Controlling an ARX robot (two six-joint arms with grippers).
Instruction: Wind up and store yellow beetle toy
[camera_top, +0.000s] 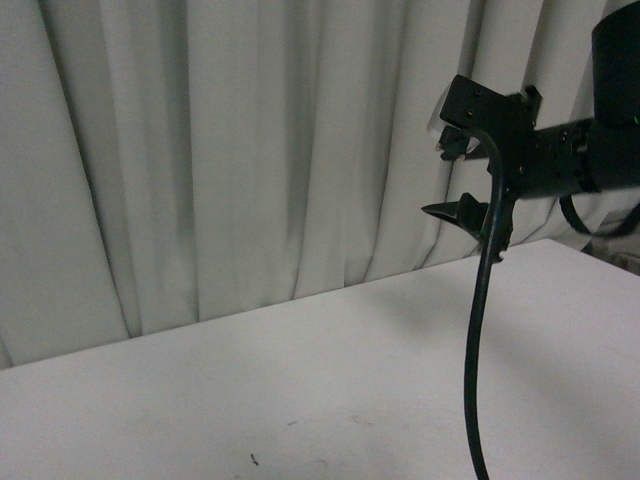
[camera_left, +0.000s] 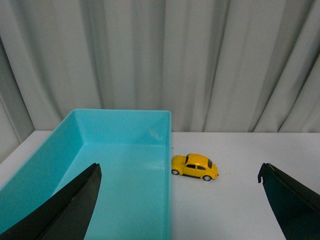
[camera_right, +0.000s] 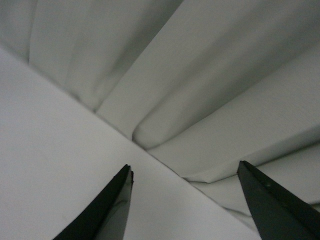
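Observation:
The yellow beetle toy (camera_left: 195, 166) shows only in the left wrist view. It stands on its wheels on the white table (camera_left: 240, 200), side-on, its nose touching or almost touching the outer wall of a teal bin (camera_left: 120, 127). My left gripper (camera_left: 179, 169) is open, its two black fingers spread wide, one over the bin and one over bare table, with the toy some way beyond them. Held high at the right of the front view, my right gripper (camera_top: 447, 175) is open and holds nothing. In its own wrist view the right gripper (camera_right: 185, 166) faces curtain and table.
The teal bin is a rectangular open box, nothing showing inside it. A pale pleated curtain (camera_top: 250, 150) hangs along the table's far edge. A black cable (camera_top: 475, 350) droops from the right arm toward the table (camera_top: 300, 400).

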